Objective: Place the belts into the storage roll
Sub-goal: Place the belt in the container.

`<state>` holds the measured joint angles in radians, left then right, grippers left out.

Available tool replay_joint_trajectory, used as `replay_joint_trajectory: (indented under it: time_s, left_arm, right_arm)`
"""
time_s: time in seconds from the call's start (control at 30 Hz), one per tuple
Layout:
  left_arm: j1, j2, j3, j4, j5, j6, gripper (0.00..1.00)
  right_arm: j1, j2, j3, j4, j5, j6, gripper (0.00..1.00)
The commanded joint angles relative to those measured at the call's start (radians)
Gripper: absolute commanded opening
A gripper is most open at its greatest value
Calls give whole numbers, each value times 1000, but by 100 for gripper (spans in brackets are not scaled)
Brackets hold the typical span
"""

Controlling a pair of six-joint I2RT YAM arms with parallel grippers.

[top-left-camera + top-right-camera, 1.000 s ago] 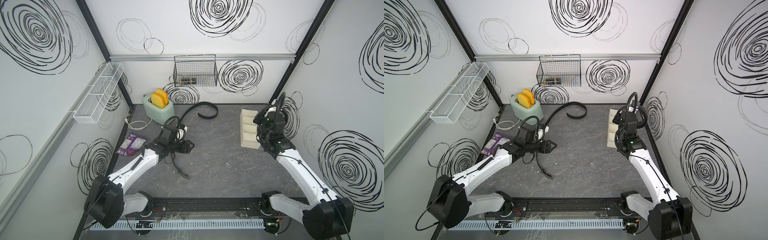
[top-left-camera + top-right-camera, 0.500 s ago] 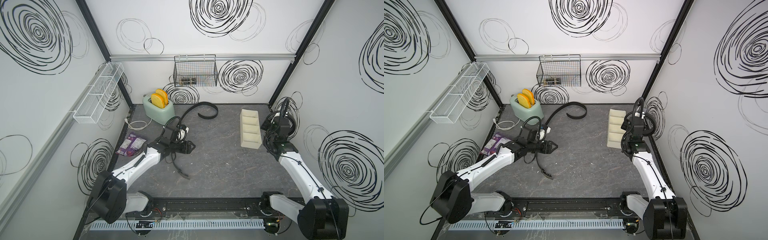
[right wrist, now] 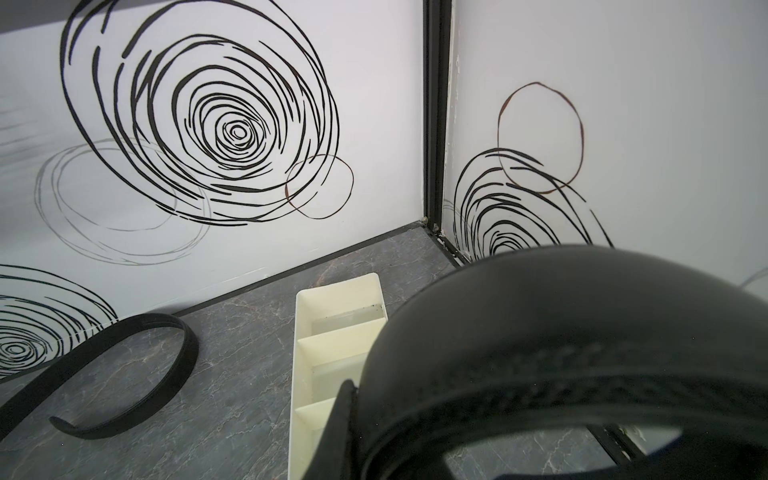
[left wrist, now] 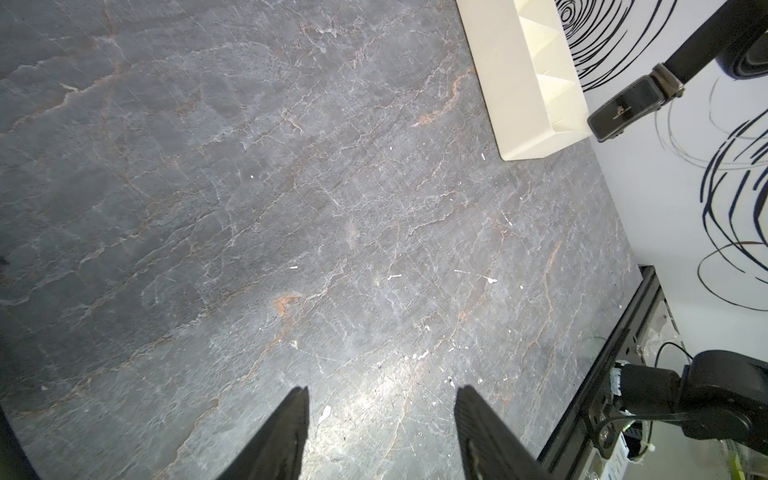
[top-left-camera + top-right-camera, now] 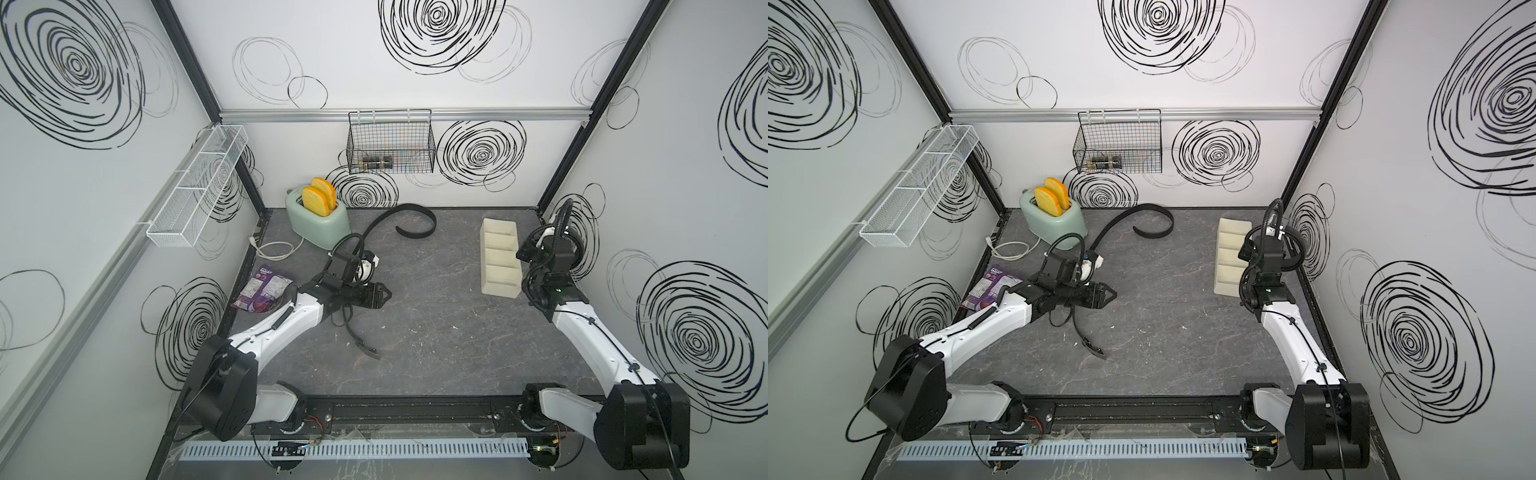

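The storage roll (image 5: 498,257) (image 5: 1228,257) (image 4: 528,83) (image 3: 332,361), a cream tray with dividers, lies at the right of the table, its visible compartments empty. My right gripper (image 5: 532,250) hovers just beside its right edge, shut on a looped black belt (image 3: 540,332). That belt's buckle (image 4: 627,108) hangs by the tray's near end. A second belt (image 5: 415,220) (image 5: 1152,218) (image 3: 124,374) lies uncoiled on the table, curling at the back and running under my left arm to its buckle end (image 5: 368,349). My left gripper (image 5: 384,296) (image 4: 380,399) is open above bare table.
A mint toaster (image 5: 318,216) with two toast slices stands at the back left, a white cord (image 5: 274,249) beside it. A purple packet (image 5: 262,286) lies at the left edge. A black wire basket (image 5: 390,145) and a white mesh shelf (image 5: 195,187) hang on the walls.
My right arm has carried its belt slightly rightward, beside the tray's right side. The left arm has hardly moved.
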<state>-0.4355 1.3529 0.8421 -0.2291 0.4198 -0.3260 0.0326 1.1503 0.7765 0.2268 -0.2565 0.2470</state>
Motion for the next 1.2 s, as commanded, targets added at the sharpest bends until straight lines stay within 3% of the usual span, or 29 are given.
replay_joint_trajectory:
  time_s: [0.0, 0.37, 0.8, 1.17]
  left_arm:
    - [7, 16, -6, 33, 14, 22, 61]
    - [11, 28, -13, 33, 14, 24, 61]
    - [13, 33, -23, 34, 16, 17, 61]
    - [7, 58, -29, 55, 25, -2, 61]
  right_arm:
    - [0, 21, 7, 45, -4, -24, 0]
    - [1, 31, 78, 45, -31, 12, 0]
    - [-3, 43, -2, 103, -24, -5, 0]
    - [-11, 138, -16, 121, -44, -13, 0]
